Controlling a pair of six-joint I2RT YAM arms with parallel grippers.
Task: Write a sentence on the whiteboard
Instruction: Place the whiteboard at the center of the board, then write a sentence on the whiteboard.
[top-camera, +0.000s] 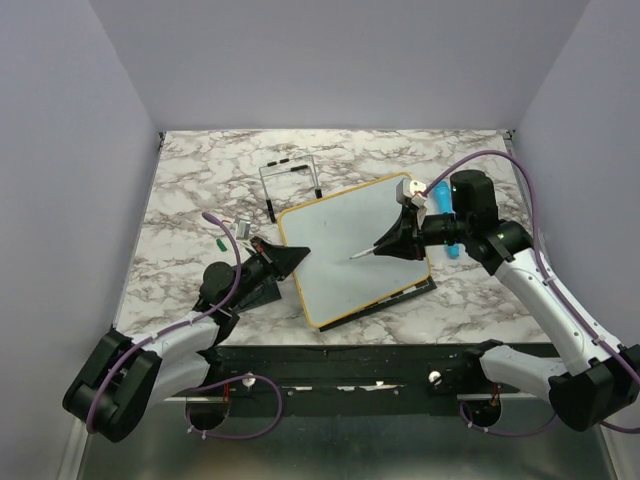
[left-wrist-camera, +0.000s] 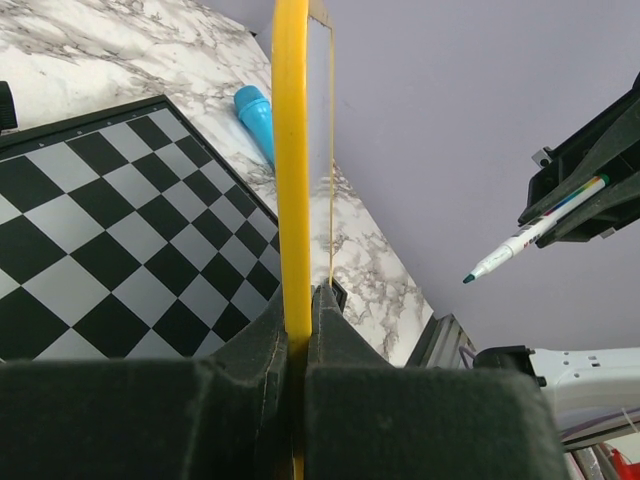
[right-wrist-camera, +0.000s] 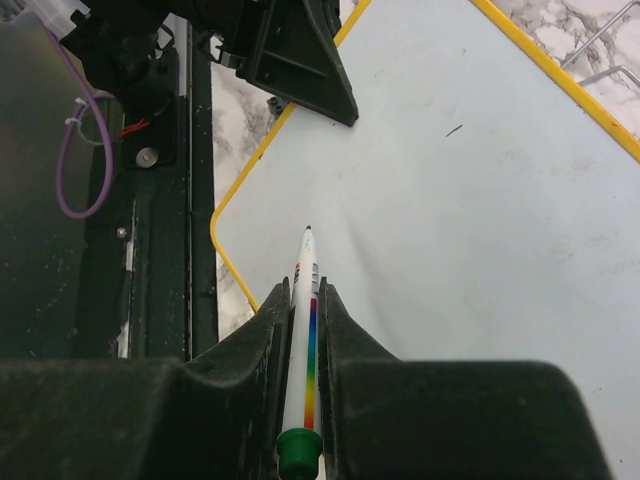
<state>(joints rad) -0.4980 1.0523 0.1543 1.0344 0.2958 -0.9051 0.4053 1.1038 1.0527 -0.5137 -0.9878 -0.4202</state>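
- Held up above the middle of the grey-veined marble tabletop (top-camera: 200, 180), the rectangular whiteboard (top-camera: 345, 235) has a thin yellow-orange frame with rounded corners. It is held clear above a black-and-white checkered chessboard (left-wrist-camera: 100, 250). Its smooth white face is plain apart from one small dark fleck (right-wrist-camera: 455, 130).
- The left gripper (top-camera: 300, 253), reaching in low from the board's left side, has its black wedge-shaped fingers (left-wrist-camera: 250, 350) pinched tight on the yellow frame edge.
- The right gripper (top-camera: 385, 248) comes in from the far right with its elbow raised and its fingers angled down over the board. They are clamped around a slim white marker (right-wrist-camera: 305, 330) with a rainbow stripe and a green end cap.
- The marker's dark tip points at the board; in the left wrist view it hangs clear of the surface.
- A bright blue cylinder (left-wrist-camera: 255, 120) lies on the marble beside the chessboard.
- A thin wire stand (top-camera: 290, 175) sits just beyond the board's far corner.
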